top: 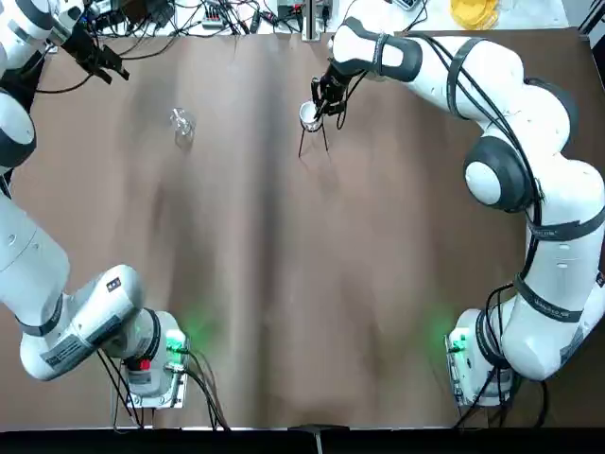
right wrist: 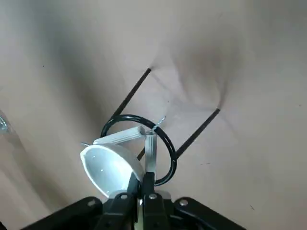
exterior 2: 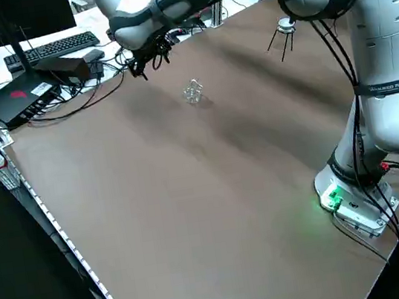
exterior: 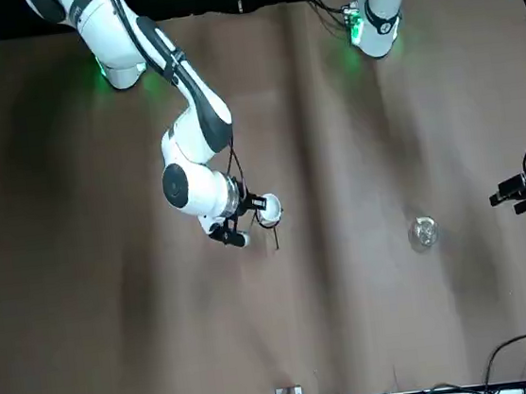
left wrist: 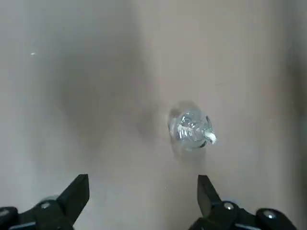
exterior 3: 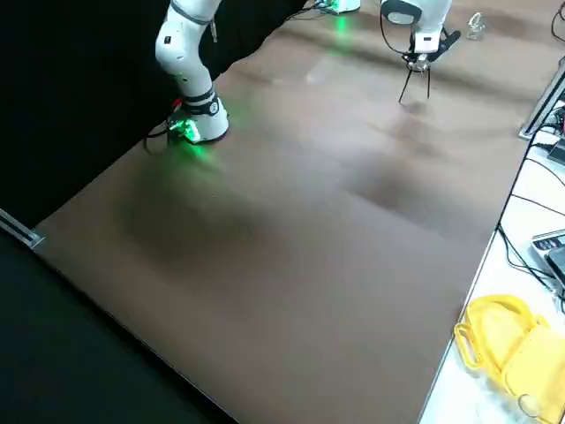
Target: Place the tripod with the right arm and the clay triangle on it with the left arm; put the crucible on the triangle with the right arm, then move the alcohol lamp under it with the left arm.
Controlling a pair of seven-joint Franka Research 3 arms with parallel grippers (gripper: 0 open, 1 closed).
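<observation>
The tripod (top: 312, 142) of thin black wire stands far from the bases, near the table's middle. Its ring carries the white clay triangle (right wrist: 120, 137). My right gripper (top: 321, 99) hangs just above it, shut on the rim of the white crucible (right wrist: 108, 170). The crucible is tilted over one side of the ring; whether it touches the triangle I cannot tell. The clear glass alcohol lamp (top: 181, 121) stands well to the left of the tripod. My left gripper (top: 99, 59) is open at the far left corner, above and apart from the lamp (left wrist: 192, 129).
Cables, a keyboard (exterior 2: 56, 47) and boxes lie beyond the table's far edge. A yellow object (exterior 3: 508, 340) sits off the table past that edge. Brown tabletop lies bare between the lamp and the tripod (exterior: 271, 229).
</observation>
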